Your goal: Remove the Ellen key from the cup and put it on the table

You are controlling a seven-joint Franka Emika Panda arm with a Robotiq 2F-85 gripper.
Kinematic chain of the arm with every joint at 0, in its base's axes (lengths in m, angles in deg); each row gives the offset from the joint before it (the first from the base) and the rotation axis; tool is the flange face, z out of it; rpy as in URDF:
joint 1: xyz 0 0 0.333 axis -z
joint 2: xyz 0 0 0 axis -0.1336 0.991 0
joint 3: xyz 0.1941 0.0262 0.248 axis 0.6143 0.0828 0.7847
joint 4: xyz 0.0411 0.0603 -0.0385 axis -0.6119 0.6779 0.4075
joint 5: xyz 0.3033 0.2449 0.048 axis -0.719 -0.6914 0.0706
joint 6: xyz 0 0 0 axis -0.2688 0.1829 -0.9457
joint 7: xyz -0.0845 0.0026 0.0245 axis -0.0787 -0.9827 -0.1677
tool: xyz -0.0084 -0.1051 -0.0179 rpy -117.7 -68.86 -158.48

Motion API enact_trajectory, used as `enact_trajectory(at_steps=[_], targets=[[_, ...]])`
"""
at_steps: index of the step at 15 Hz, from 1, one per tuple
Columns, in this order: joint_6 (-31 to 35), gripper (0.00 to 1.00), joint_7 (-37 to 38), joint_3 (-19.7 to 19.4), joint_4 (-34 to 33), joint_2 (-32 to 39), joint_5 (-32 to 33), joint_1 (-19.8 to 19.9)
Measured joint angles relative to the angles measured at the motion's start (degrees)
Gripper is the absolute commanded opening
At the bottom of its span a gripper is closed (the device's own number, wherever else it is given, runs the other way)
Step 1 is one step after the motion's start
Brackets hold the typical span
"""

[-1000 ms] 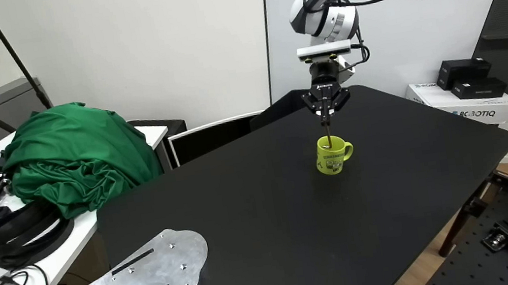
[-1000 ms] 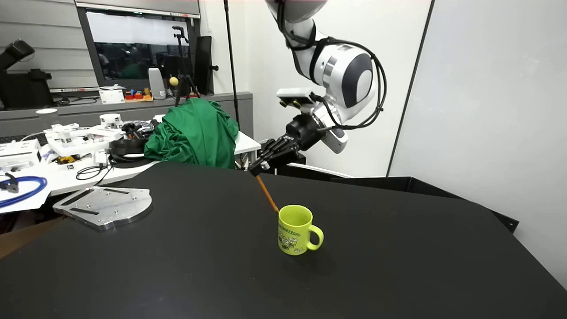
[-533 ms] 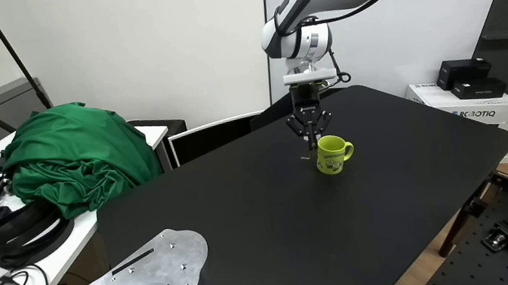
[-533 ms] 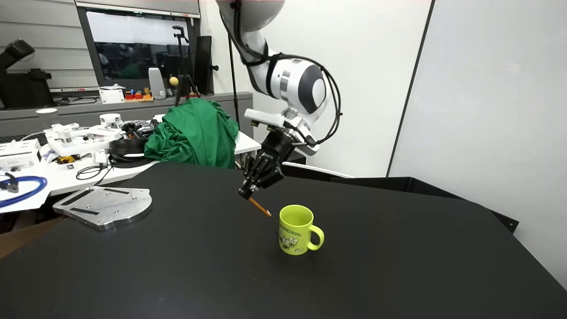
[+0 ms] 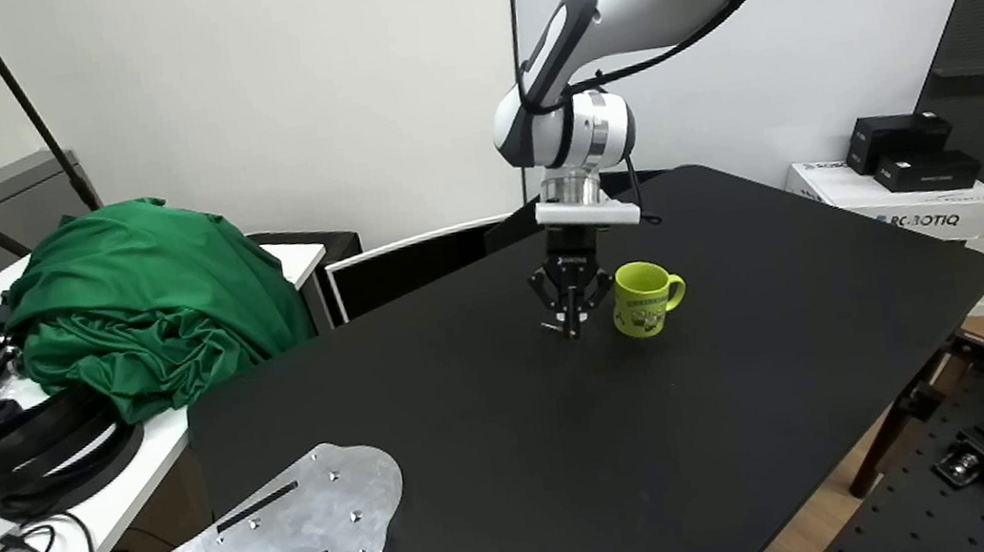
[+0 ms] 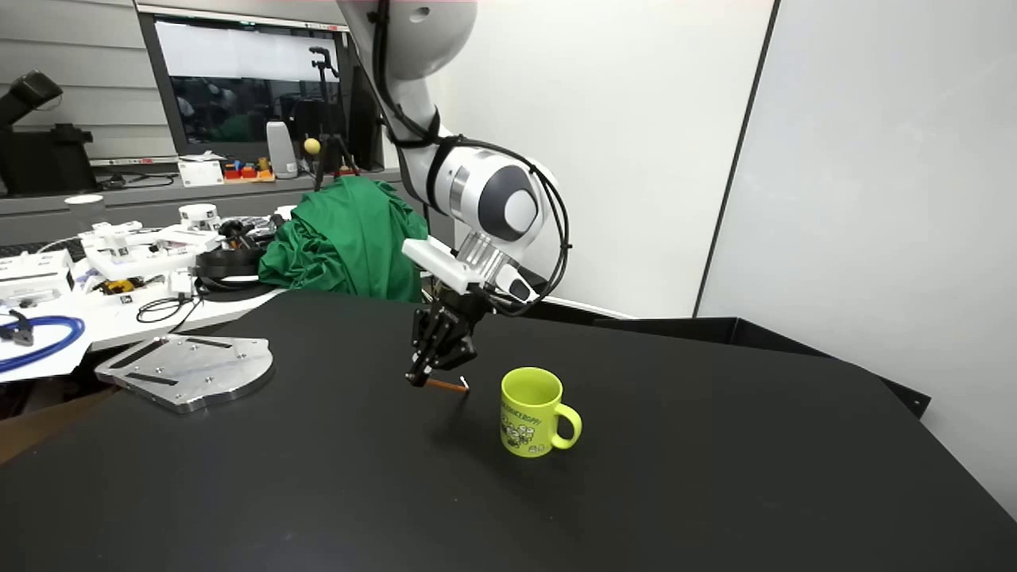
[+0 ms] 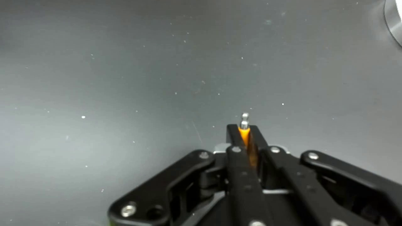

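Black Robotiq gripper (image 5: 572, 330) pinches the thin orange L-shaped Ellen key (image 7: 244, 133) with bare silver ends, jaws tight near its ball tip; the bent leg sticks out free, likely so that end can go down first. Key's out of the upright lime-green mug (image 6: 526, 417), left of it in both exterior views, low over the matte black tabletop (image 6: 675, 492); can't tell if touching. Gripper's slanted, I'd guess to lay the rod flat.

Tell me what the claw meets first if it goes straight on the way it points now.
Most likely the black table below the claw; any gap left is hard to judge. The green cup stands beside that line, not in it.
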Motion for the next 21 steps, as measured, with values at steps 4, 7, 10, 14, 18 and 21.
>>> enact_trajectory(at_steps=[4,7,10,14,18,21], targets=[[9.46,0.02,-3.59,1.6,5.88,-2.09,-2.91,1.15],[13.17,0.02,-4.94,2.24,8.3,-2.62,-3.78,1.95],[15.47,0.02,-5.0,2.28,9.43,-2.56,-3.91,2.54],[20.54,0.02,-4.96,2.18,10.3,-1.76,-3.9,2.79],[23.69,0.47,-4.59,2.11,10.44,-0.32,-3.78,2.79],[23.35,0.68,-3.45,2.08,10.48,0.12,-3.61,2.77]])
